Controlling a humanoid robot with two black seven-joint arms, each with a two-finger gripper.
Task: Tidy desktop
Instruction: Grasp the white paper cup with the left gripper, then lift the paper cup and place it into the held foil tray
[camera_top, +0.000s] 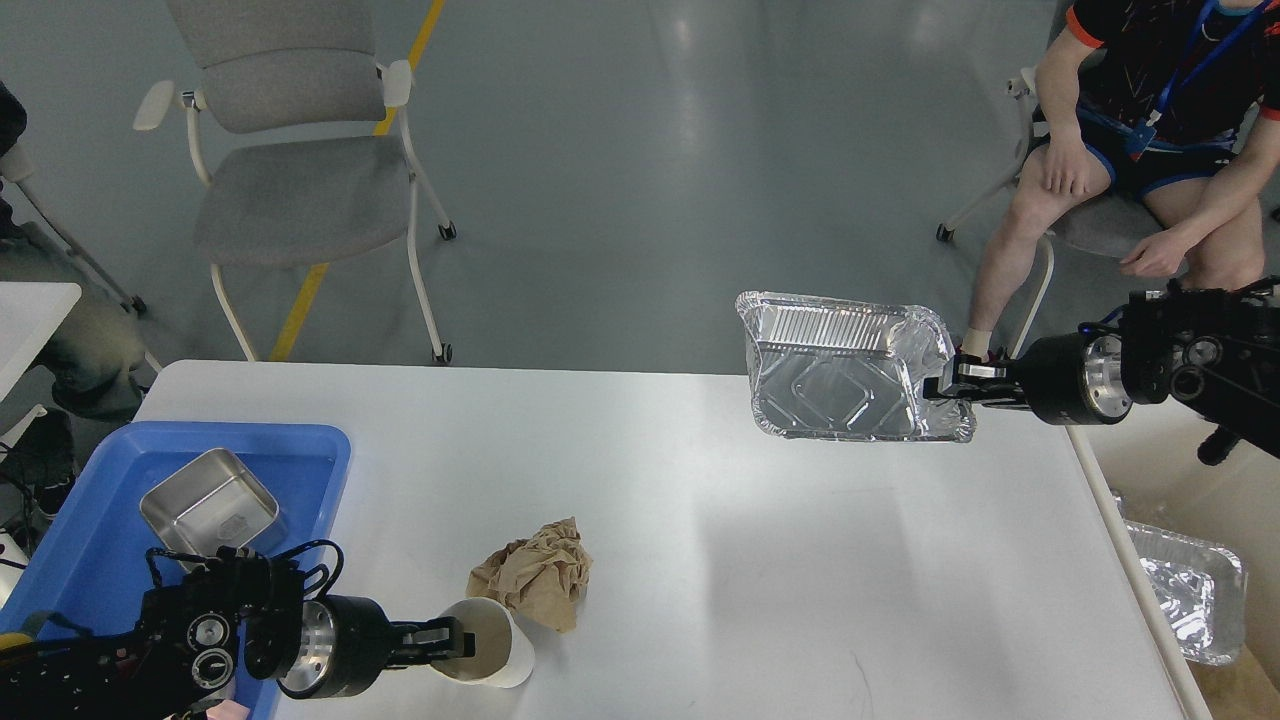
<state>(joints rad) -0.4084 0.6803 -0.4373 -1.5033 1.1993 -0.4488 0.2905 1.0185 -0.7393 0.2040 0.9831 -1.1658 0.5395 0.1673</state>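
Note:
The white desktop (700, 540) fills the lower view. My right gripper (945, 388) is shut on the right rim of an empty foil tray (845, 368) and holds it tilted above the desktop's far right corner. My left gripper (452, 640) is shut on the rim of a white paper cup (488, 655) near the front left edge; the cup is tipped, its mouth facing left. A crumpled brown paper (535, 572) lies just behind the cup, touching or almost touching it.
A blue tray (310, 460) at the left holds a small steel pan (210, 500). Another foil tray (1190, 590) lies in a bin off the table's right edge. A seated person (1120, 130) is at far right, an empty chair (290, 170) at far left.

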